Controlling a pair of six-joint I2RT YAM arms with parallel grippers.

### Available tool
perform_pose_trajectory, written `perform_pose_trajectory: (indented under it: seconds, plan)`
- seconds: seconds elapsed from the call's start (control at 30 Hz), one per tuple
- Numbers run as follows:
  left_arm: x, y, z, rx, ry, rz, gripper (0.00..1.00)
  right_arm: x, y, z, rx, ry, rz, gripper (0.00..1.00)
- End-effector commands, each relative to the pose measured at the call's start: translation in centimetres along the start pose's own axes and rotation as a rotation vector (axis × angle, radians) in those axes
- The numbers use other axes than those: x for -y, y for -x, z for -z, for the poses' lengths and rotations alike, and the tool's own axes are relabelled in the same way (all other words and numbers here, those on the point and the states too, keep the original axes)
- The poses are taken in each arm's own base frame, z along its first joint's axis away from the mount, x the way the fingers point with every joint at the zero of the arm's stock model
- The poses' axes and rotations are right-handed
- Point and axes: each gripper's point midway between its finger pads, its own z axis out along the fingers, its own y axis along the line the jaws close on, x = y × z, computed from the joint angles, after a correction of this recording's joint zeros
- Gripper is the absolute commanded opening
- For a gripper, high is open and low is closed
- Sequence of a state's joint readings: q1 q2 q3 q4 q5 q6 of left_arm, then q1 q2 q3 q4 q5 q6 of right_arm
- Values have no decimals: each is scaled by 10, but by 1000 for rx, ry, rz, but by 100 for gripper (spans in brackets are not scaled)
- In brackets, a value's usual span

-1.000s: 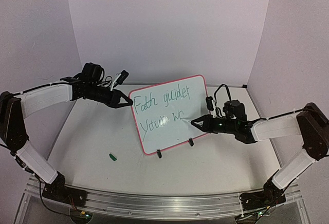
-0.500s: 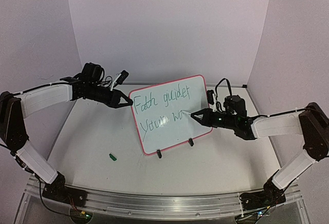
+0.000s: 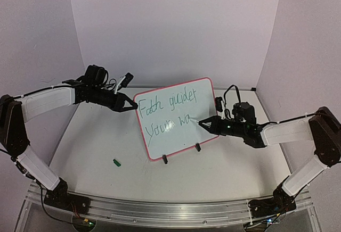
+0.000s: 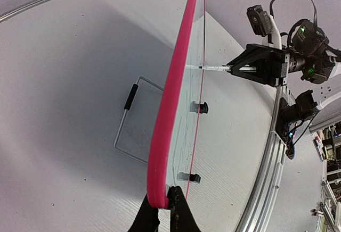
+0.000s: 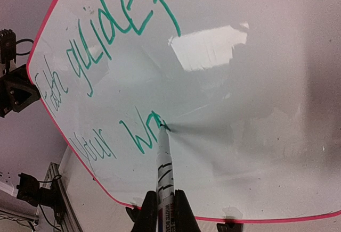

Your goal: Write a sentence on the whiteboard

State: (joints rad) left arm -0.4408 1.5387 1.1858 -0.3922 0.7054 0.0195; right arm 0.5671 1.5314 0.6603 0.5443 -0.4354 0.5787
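White table (image 3: 96, 141), enclosed by pale lilac walls. The whiteboard (image 3: 180, 139) stands tilted near the table centre on two black clip feet, with its written face toward the arms. The left jaws are closed on the pink-red rim at the board's upper left corner. The right jaws are clamped narrow on a marker (image 5: 164, 168), whose tip touches the board face at the end of the second line. The sentence (image 5: 120, 32), in green cursive, reads roughly "Fath guides / your wa". A small green object (image 3: 116, 162) lies on the table left of the board, well apart from it.
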Motion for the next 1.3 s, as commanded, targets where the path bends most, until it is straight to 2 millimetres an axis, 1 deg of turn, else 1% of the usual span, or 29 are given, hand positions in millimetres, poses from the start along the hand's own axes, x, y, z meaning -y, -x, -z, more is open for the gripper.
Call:
perform_pose_trajectory:
  seconds: [0.0, 0.17, 0.33, 0.43, 0.53, 0.6, 0.67, 1.07, 1.27]
  plan:
    - [-9, -72, -22, -241, 42, 37, 0, 8, 0, 6, 26, -34, -15, 0]
    - [-10, -72, -22, -241, 44, 37, 0, 7, 5, 7, 41, -36, -12, 0]
    - [-9, -71, -22, -241, 43, 37, 0, 2, 18, 14, 79, -52, 9, 0]
    - [-9, -71, -21, -240, 44, 36, 0, -8, 27, 18, 93, -38, 27, 0]
    - [-9, -71, -21, -239, 45, 34, 0, -21, 36, 23, 105, -6, 46, 0]
    - [-9, -71, -21, -238, 44, 33, 0, -28, 39, 24, 101, 22, 51, 0]
    - [-9, -70, -21, -238, 45, 33, 0, -31, 38, 23, 92, 35, 51, 0]
    - [-10, -72, -22, -241, 43, 37, 0, -18, 37, 6, 83, 5, 48, 0]
    - [-9, -71, -22, -239, 43, 36, 0, -8, 37, 3, 97, -33, 41, 0]
